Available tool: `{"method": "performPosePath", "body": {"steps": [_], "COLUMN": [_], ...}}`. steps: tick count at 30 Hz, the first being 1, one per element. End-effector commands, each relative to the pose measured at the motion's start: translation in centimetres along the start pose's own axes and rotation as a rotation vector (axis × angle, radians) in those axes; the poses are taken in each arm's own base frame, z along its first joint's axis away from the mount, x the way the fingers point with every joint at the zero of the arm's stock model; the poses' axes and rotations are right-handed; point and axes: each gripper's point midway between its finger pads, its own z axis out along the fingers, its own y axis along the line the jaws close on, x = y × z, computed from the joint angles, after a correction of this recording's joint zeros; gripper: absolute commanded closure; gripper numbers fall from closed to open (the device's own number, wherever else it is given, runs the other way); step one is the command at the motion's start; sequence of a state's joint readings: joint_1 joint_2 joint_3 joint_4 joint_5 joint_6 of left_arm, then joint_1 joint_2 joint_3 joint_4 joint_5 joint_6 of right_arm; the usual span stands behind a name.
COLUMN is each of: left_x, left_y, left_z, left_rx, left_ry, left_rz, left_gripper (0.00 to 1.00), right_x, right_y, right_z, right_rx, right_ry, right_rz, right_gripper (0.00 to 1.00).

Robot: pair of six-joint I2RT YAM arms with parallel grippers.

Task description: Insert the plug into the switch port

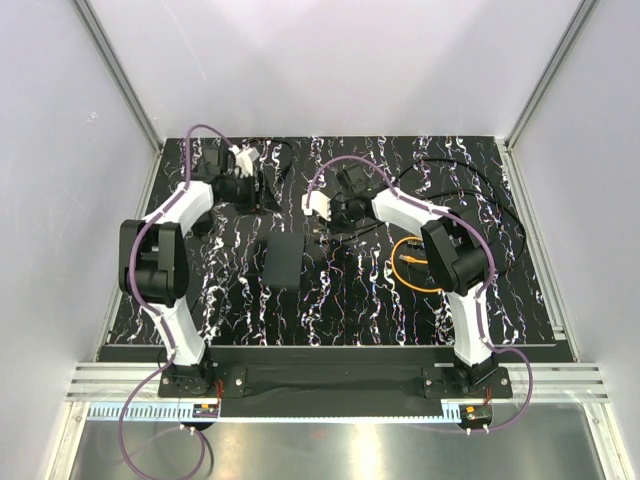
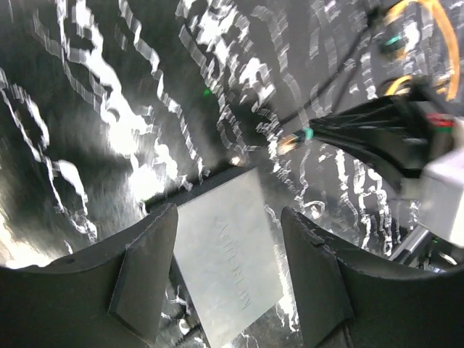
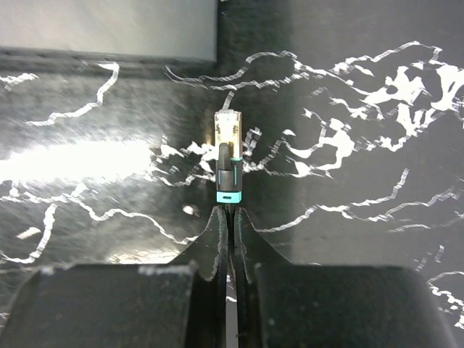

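Observation:
The switch is a flat matte-black box (image 1: 283,262) lying on the mat at mid-table. In the left wrist view its top face (image 2: 228,254) shows between my left fingers, beyond them. My left gripper (image 1: 258,186) is open and empty (image 2: 228,217), hovering behind the box. My right gripper (image 1: 322,232) is shut (image 3: 230,217) on the plug (image 3: 228,156), a clear tip with a black and teal boot sticking out past the fingertips. The tip points at the box's near edge (image 3: 109,52), a short gap away. The port itself is not visible. The orange cable (image 1: 415,262) coils to the right.
Thin black cables (image 1: 440,175) loop over the back of the black, white-veined mat (image 1: 350,310). White enclosure walls and aluminium rails (image 1: 120,75) stand close on three sides. The right gripper with the plug also shows in the left wrist view (image 2: 377,130).

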State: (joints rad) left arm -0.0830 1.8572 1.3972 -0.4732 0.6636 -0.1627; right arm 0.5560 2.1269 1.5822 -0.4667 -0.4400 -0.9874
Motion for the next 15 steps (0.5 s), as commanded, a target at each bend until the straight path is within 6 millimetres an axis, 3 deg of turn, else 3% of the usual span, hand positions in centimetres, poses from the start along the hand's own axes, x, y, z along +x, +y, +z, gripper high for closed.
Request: {"method": "performPosePath", "body": {"steps": [1, 8, 15], "left_x": [2.4, 3.7, 4.7], "left_y": [2.3, 4.1, 4.8], "left_z": [0.9, 2.0, 3.2], "left_rx": [-0.114, -0.180, -0.184], "left_ry": [0.011, 0.018, 0.041], "left_rz": [-0.066, -0.157, -0.179], "left_gripper": [0.37, 0.45, 0.46], "right_x": [-0.2, -0.7, -0.6], "right_y": [1.1, 2.3, 3.2], "right_z": [0.4, 0.9, 1.3], "right_rx": [-0.004, -0.044, -0.066], "right_ry": [0.035, 0.045, 0.040], "right_rz": [0.061, 0.082, 0.090], "right_gripper": [1.00, 1.00, 1.00]}}
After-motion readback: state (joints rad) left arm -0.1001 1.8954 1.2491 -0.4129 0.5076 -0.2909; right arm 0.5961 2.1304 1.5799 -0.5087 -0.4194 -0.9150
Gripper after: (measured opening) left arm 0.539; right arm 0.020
